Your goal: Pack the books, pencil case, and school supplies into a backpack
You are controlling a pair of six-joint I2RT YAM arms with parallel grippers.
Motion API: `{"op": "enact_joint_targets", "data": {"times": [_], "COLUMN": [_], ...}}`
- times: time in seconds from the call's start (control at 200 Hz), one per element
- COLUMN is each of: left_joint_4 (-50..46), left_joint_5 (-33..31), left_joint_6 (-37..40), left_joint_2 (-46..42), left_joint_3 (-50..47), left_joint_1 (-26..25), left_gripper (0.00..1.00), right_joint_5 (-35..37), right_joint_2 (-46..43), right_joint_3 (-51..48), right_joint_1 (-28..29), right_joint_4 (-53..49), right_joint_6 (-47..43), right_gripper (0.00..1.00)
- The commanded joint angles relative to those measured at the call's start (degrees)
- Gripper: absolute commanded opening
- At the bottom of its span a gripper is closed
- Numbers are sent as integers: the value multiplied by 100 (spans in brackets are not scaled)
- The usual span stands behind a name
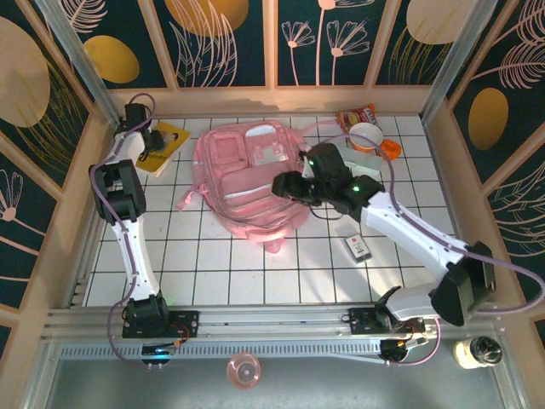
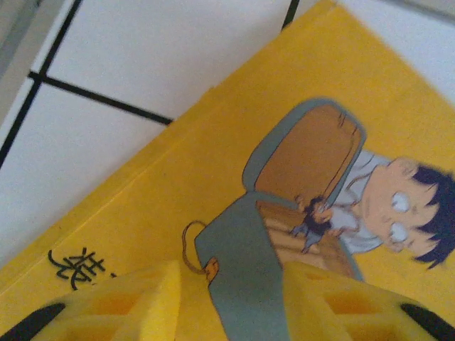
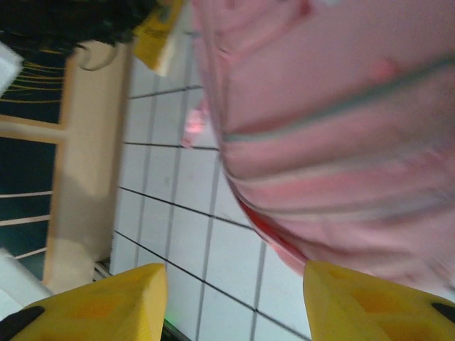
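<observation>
The yellow book (image 1: 170, 143) lies flat at the table's far left, its cartoon cover (image 2: 234, 142) close under the left wrist camera. My left gripper (image 1: 156, 143) (image 2: 229, 284) hovers right over it, fingers apart with the cover showing between them. The pink backpack (image 1: 243, 175) lies in the middle. My right gripper (image 1: 283, 184) (image 3: 234, 280) is open at the backpack's right edge (image 3: 341, 106), nothing between its fingers. A pale pencil case (image 1: 368, 162) lies behind the right arm, partly covered. A small dark item with a white label (image 1: 358, 247) lies right of the backpack.
A white bowl (image 1: 366, 135), a small orange object (image 1: 391, 149) and a red-orange snack packet (image 1: 356, 114) sit at the back right. Wooden walls (image 1: 443, 145) enclose the tiled table. The backpack's straps (image 1: 189, 201) trail onto the tiles at its left.
</observation>
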Motion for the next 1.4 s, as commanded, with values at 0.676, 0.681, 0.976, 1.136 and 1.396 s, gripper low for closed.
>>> {"op": "enact_joint_targets", "data": {"times": [0.676,0.681,0.976,1.136,1.396], "left_joint_4": [337,346,766,593,487], "left_joint_5": [173,193,834,880,643], "left_joint_6": [197,186,-500,-653,-152], "left_joint_2": [-2733,-2765,-4356,-5229,-5030], "left_joint_3": [-4649,-4679,-6348,-6332,-6030], "left_joint_1": [0,1,-594,-608,230], "left_gripper": [28,28,28,45,65], "right_joint_5": [-708,-699,-866,-850,-829], "right_joint_2": [5842,5835,4865,4258,3786], "right_joint_3": [4005,3978,2166,2200,2395], "right_joint_1": [559,545,-172,-23,589], "right_joint_4": [1027,1032,1827,1766,2111], "right_joint_6": [-824,-813,-660,-776,-16], "right_gripper": [48,48,48,48,48]}}
